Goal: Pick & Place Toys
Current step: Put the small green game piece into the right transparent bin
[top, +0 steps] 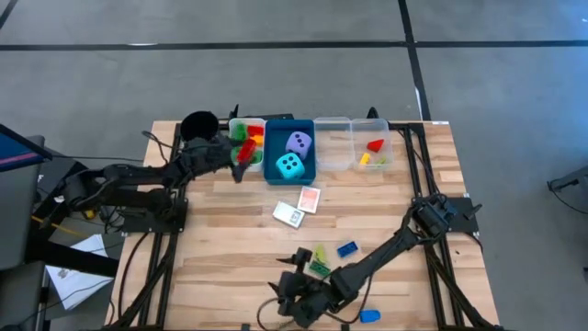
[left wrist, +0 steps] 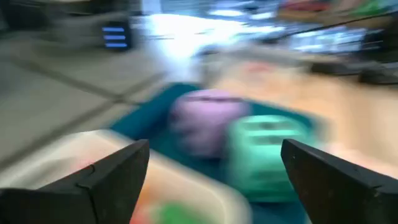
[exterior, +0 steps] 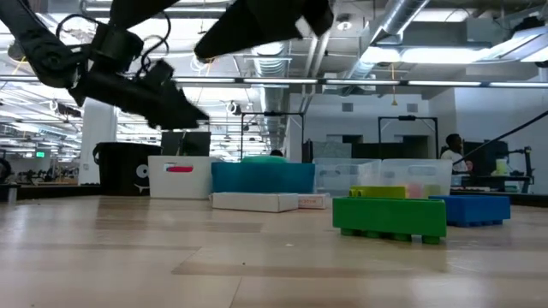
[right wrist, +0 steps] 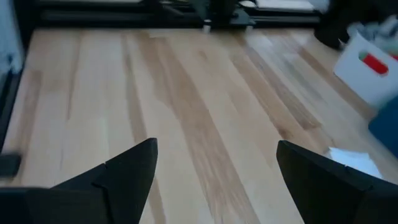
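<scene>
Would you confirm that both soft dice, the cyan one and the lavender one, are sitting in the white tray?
Not quite: the cyan die and the lavender die are both sitting in the blue tray, as the high view shows. The white tray beside it holds small bricks.

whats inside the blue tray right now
Two soft dice sit in the blue tray: the lavender die toward the far end and the cyan die nearer. Anything under the dice is covered and cannot be seen.
</scene>
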You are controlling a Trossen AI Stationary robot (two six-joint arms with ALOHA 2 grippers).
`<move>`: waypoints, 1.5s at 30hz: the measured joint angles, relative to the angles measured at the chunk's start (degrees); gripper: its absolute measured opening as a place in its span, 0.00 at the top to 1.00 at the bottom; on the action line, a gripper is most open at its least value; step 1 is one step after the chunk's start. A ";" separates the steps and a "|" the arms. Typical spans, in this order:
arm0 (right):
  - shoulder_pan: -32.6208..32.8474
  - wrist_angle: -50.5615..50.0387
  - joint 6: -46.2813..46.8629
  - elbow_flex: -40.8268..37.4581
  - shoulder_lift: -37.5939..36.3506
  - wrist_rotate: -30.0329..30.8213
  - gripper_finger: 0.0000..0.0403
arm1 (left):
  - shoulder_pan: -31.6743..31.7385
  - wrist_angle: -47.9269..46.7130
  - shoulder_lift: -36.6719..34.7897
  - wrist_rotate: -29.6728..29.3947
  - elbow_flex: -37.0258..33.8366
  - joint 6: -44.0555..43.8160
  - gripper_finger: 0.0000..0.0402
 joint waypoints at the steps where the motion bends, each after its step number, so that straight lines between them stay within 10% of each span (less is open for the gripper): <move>1: 0.54 0.07 -1.95 0.00 0.00 0.30 0.19 | -1.24 -0.14 -0.49 3.76 0.00 -1.73 0.10; 7: 4.54 -2.06 -11.36 3.32 -0.51 2.47 0.19 | -16.28 -0.54 -1.46 15.11 0.00 -6.01 0.13; 21: 8.66 -29.31 0.33 9.38 -17.32 -7.51 0.19 | -48.17 2.71 -1.43 -10.22 0.00 -6.31 0.14; 29: 15.71 -50.91 27.21 0.17 -25.13 10.36 0.19 | -51.53 3.45 -1.43 -12.98 0.00 -8.86 0.15; 39: 24.00 -13.06 54.25 -39.12 -26.03 22.67 0.19 | -51.55 3.66 -1.43 -13.00 0.00 -9.06 0.15; 45: 21.08 23.74 45.60 -53.61 -25.32 19.21 0.19 | -51.53 3.84 -0.81 -12.43 0.00 -9.09 0.15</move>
